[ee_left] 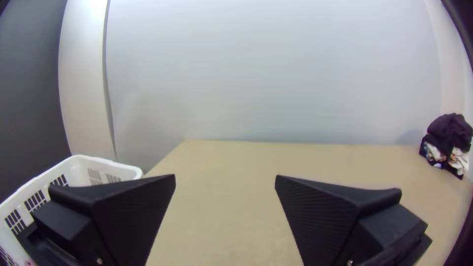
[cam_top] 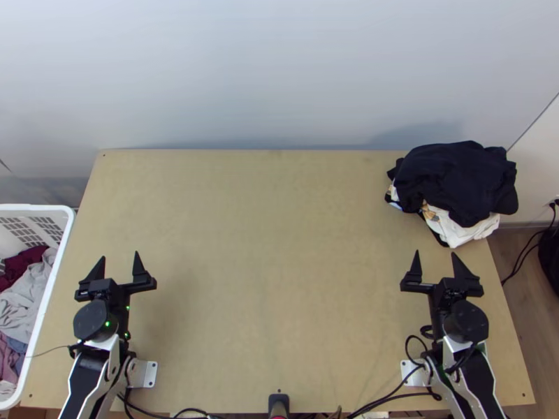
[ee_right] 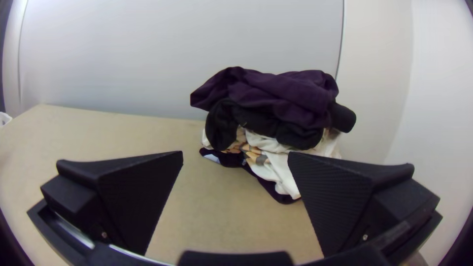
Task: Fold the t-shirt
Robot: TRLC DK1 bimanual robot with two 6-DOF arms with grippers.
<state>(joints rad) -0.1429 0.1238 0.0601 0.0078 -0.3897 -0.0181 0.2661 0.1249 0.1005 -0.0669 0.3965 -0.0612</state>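
A bunched pile of clothes (cam_top: 454, 185) lies at the table's far right corner, dark garments on top of a white printed one. Which of them is the t-shirt I cannot tell. My left gripper (cam_top: 120, 267) is open over the table's left side, well away from the pile; in the left wrist view the same left gripper (ee_left: 225, 181) has nothing between its fingers. My right gripper (cam_top: 436, 264) stands open and unloaded, nearer than the pile. From the right wrist, the clothes (ee_right: 276, 108) sit beyond the right gripper (ee_right: 235, 156), not touching it.
The light wooden table (cam_top: 272, 244) stretches between the arms. A white basket (cam_top: 52, 279) holding maroon, grey and purple clothes stands against its left edge. A pale wall (cam_top: 279, 77) rises behind the far edge. Cables (cam_top: 381, 399) run along the near edge.
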